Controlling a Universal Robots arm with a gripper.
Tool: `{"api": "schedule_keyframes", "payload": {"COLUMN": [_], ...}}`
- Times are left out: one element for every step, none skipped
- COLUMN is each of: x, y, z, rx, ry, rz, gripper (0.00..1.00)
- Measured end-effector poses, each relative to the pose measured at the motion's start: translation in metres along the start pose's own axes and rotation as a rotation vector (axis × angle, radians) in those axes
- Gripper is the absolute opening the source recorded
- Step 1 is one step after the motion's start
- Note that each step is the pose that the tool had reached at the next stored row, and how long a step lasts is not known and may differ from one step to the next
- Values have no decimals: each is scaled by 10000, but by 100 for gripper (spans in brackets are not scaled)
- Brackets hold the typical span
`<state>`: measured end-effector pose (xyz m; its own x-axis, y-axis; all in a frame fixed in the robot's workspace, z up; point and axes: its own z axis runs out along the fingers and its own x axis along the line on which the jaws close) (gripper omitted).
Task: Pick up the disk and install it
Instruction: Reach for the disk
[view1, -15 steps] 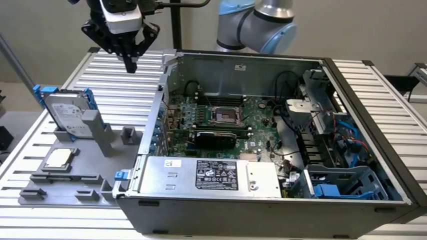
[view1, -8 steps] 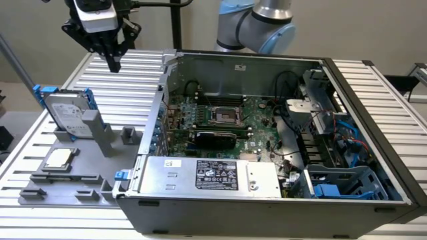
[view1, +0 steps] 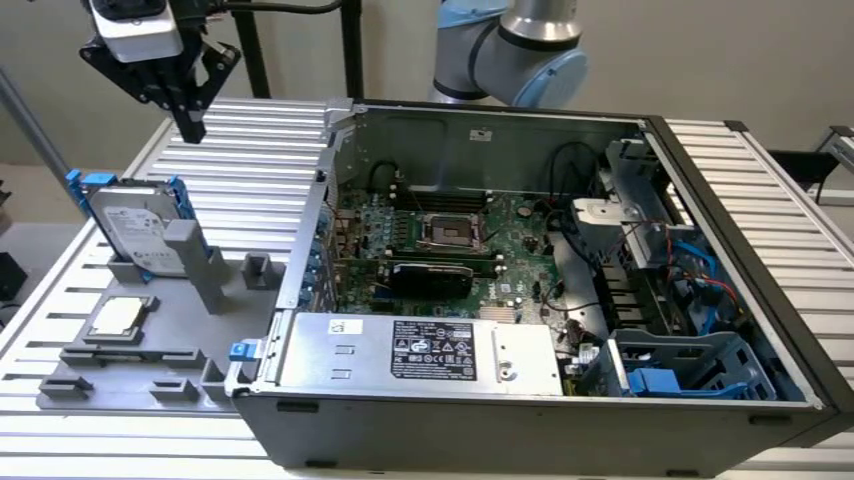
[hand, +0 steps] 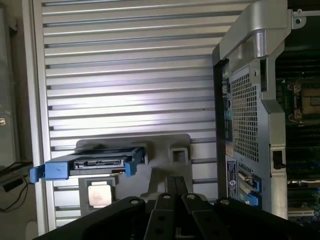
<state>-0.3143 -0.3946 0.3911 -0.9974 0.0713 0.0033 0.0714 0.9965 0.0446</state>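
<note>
While the hand (view1: 196, 128) hangs in the air outside the case (view1: 534, 430), off the wall on the exterior view's left, the disk (view1: 139, 226) stands on edge in a grey holder (view1: 200, 262) on the desk (view1: 254, 135) beside that same wall. The hand is narrow: its two black fingers are pressed together to a single tip, with nothing between them. It is high over the desk, well apart from the disk and from the case.

The disk shows a silver face with a white label, and a blue frame runs along its edges. It touches only the holder and is near the case without meeting it. From the wrist view the disk (hand: 97, 164) shows as a thin edge between blue frame ends. It sits in the holder (hand: 170, 150) with the hand (hand: 176, 186) above it and the case's (hand: 247, 100) perforated wall to one side.

A chip (view1: 118, 317) lies flat in the holder, also outside the case. It lies along the same wall, toward the end where a silver box (view1: 427, 350) sits inside. The case is open on top. A board (view1: 441, 235) lies on its floor, and a blue cage (view1: 694, 372) fills the inside corner farthest from the disk. The arm (view1: 514, 50) rises behind the case's far wall.
</note>
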Motion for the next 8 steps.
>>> {"api": "schedule_keyframes", "payload": {"x": [46,91,137,185,231,276,323,369], "y": [3,6,10,15,20,26,31,37], "z": [2,4,7,11,14,18,22,26], "rx": [4,7,9,12,13,16,17,19], "ry": [1,2,2,4,6,8,11,13], "rz": [-1,-2,-1,0,-1,-2,-1,0], "gripper": [11,11,11,11,11,11,11,11]}}
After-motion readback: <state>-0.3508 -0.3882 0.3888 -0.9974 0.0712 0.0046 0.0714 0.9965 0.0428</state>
